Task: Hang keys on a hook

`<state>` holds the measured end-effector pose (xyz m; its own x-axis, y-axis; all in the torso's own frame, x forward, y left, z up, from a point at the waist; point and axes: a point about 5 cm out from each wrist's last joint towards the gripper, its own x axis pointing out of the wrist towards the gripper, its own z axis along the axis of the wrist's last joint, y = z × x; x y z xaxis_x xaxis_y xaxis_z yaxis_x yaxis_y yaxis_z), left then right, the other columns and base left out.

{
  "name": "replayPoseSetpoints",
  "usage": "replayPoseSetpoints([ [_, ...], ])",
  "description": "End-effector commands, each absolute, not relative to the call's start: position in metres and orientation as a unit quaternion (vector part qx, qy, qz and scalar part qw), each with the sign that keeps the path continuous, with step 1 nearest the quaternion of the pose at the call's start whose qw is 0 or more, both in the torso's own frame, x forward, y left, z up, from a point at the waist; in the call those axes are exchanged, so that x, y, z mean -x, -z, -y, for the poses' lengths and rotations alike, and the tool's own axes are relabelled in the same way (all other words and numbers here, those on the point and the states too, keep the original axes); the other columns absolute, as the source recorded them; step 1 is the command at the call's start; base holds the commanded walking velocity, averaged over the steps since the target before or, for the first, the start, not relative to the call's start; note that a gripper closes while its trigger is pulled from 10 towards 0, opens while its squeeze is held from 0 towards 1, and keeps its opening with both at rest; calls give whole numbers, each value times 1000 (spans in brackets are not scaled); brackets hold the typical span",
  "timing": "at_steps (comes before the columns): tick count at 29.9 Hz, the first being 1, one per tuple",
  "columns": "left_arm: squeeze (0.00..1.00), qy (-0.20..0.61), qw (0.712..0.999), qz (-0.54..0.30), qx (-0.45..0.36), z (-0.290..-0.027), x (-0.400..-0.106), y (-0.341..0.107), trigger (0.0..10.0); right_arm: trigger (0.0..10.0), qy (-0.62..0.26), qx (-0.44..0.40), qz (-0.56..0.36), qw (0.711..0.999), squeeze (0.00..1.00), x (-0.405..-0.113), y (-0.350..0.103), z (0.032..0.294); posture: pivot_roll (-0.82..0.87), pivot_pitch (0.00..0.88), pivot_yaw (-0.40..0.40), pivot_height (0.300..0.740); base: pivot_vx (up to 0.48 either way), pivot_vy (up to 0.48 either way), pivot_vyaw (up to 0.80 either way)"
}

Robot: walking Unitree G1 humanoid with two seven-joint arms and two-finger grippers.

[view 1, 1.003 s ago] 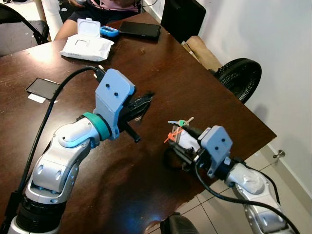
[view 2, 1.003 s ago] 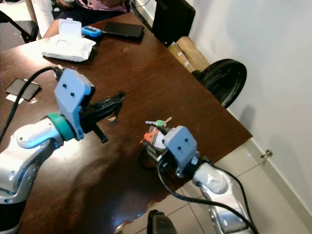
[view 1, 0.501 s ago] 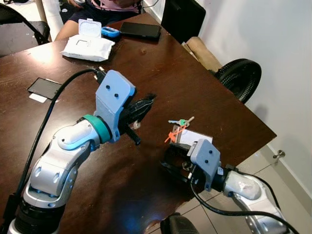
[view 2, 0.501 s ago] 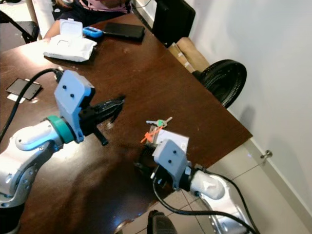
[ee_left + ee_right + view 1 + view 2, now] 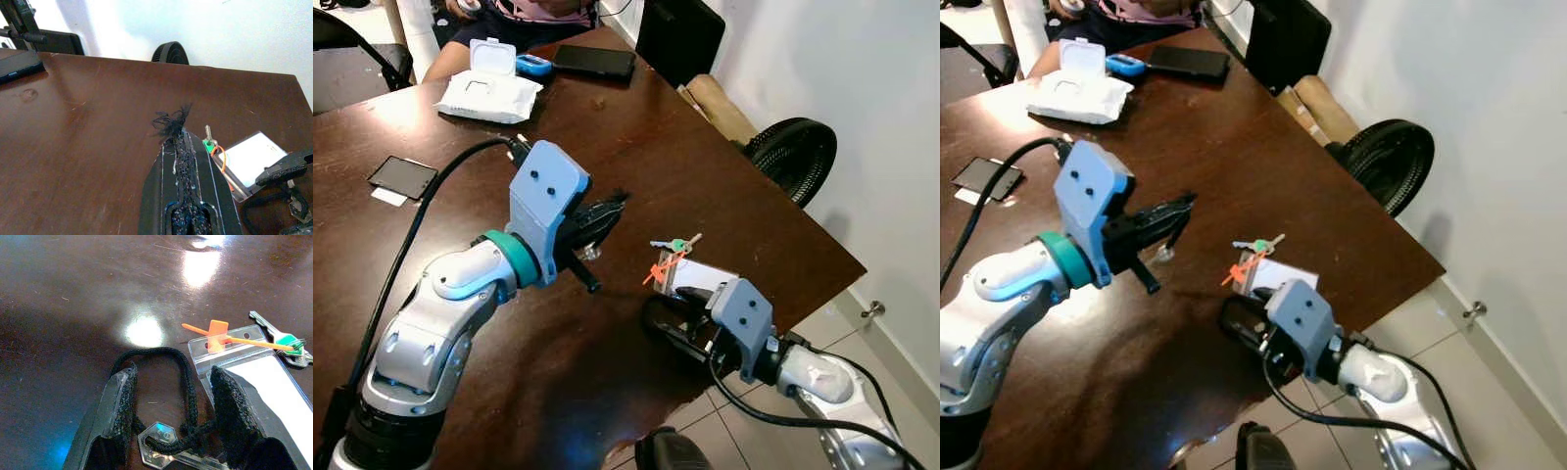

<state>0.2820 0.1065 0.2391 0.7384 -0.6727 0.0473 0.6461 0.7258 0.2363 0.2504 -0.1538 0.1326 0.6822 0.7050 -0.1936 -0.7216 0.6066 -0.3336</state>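
The keys lie near the right edge of the brown table (image 5: 636,127): a green-headed key (image 5: 677,245), an orange tag (image 5: 217,333), a clear card holder (image 5: 705,277), a silver key (image 5: 161,448) and a loop of black cord (image 5: 161,364). My right gripper (image 5: 666,318) is open low over the table, with its fingers (image 5: 120,401) on either side of the cord loop and the silver key. My left gripper (image 5: 607,211) hovers over the table to the left of the keys. It is shut on a frayed black cord (image 5: 171,122).
At the table's far end lie a wipes pack (image 5: 489,93), a black phone (image 5: 595,61) and a blue object (image 5: 533,65), with a person seated behind. A small black card (image 5: 403,177) lies far left. A black fan (image 5: 793,157) stands on the floor past the right edge.
My right gripper was over the card holder, drew back toward the table's near edge, and has now come forward around the cord loop. The left arm has barely moved.
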Motion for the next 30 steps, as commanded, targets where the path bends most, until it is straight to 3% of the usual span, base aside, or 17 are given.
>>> replayPoseSetpoints([
  [1, 0, 364, 923, 64, -102, -104, -278, -239, 10000, 10000, -398, 195, -34, 896, 0, -249, -127, 155, -34, 169, 85, 740, 0, 0, 0],
  [23, 0, 362, 925, 57, -102, -104, -279, -240, 10000, 10000, -361, 199, -34, 910, 0, -254, -123, 163, -27, 180, 88, 740, 0, 0, 0],
  [24, 0, 362, 925, 57, -102, -104, -279, -240, 10000, 9373, -359, 199, -34, 911, 0, -255, -123, 163, -27, 180, 88, 740, 0, 0, 0],
  [25, 0, 362, 925, 56, -102, -104, -279, -240, 10000, 4314, -357, 201, -36, 912, 0, -256, -122, 163, -27, 180, 88, 740, 0, 0, 0],
  [26, 0, 362, 925, 56, -102, -104, -279, -240, 10000, 3098, -355, 201, -38, 912, 0, -256, -121, 164, -27, 180, 88, 740, 0, 0, 0],
  [28, 0, 362, 925, 56, -102, -104, -279, -240, 10000, 3098, -354, 202, -39, 913, 0, -256, -121, 164, -27, 180, 88, 740, 0, 0, 0],
  [29, 0, 362, 925, 55, -102, -104, -279, -240, 10000, 1176, -353, 201, -40, 913, 0, -256, -120, 164, -24, 183, 90, 740, 0, 0, 0],
  [30, 0, 362, 925, 55, -102, -105, -279, -240, 10000, 0, -353, 200, -40, 913, 0, -256, -120, 163, -24, 183, 90, 740, 0, 0, 0],
])
